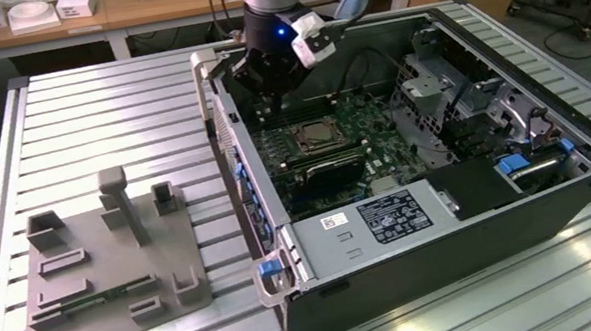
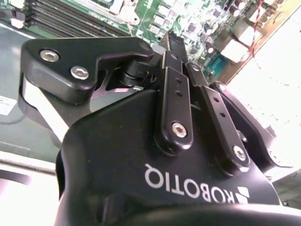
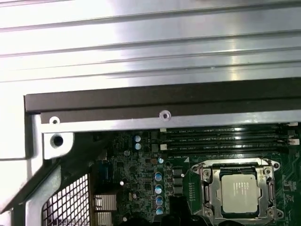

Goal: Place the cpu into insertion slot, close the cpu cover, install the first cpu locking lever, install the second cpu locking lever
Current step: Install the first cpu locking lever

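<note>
Scene: an open grey metal computer case (image 1: pixel 440 284) lies on its side on a ribbed silver aluminium worktop (image 1: pixel 90 107). Its open face is turned upward, so the green circuit board (image 1: pixel 368 116) inside can be reached from above.

Arm: one Universal Robots arm reaches down into the case over its far wall in the exterior view.

End effector: the black end effector (image 1: pixel 273 99) hangs pointing down over the board. It is near the socket, on the side of the long narrow black memory slots (image 3: pixel 225 139), and apart from the chip. It is closed.

Cpu: the small flat square silvery-grey metal cpu (image 3: pixel 240 190) lies level and face up inside the square silver-rimmed insertion slot (image 3: pixel 202 174) on the board. Placing it looks done.

Cover: the thin square silver metal cpu cover (image 3: pixel 216 193) lies flat around the chip, which shows through its window cut-out. It appears to be closed, pressing the chip's edges into the socket.

Levers: whether the locking levers beside the socket are latched is too small to tell.

Fixture: a grey moulded fixture block (image 1: pixel 113 269) with posts and pockets stands on the worktop, on the exterior view's left and well apart from the case. It is probably a parts holder.

Box: a large grey box with a black label (image 1: pixel 378 216) sits inside the case, clear of the socket.
</note>
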Robot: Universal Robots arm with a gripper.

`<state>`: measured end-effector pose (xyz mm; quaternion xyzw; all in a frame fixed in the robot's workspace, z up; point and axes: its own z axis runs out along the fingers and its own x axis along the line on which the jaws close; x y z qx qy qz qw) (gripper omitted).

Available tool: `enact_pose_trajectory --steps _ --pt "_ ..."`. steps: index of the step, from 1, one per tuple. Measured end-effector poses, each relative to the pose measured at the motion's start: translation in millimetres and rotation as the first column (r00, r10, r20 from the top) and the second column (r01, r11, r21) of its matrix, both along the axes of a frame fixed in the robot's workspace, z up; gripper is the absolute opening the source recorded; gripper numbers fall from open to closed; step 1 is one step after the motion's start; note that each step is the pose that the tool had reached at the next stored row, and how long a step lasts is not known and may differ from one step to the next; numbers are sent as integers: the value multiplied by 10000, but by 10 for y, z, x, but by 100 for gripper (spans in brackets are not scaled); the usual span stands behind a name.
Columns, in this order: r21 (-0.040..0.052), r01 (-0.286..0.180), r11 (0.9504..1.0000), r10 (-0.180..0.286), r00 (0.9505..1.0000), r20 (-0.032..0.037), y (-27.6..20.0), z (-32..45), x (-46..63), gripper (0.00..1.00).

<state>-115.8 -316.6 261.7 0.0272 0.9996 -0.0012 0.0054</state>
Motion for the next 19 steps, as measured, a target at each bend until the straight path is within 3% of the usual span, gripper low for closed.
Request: enact_pose_trajectory --steps 8,13,19 --pt "-1 -216 9998 216 9998 23 86 -5 -24 10" --pt "0 -241 9997 241 9997 25 105 -8 -99 10" --pt "-1 -273 9996 273 9996 23 141 -15 -101 10"
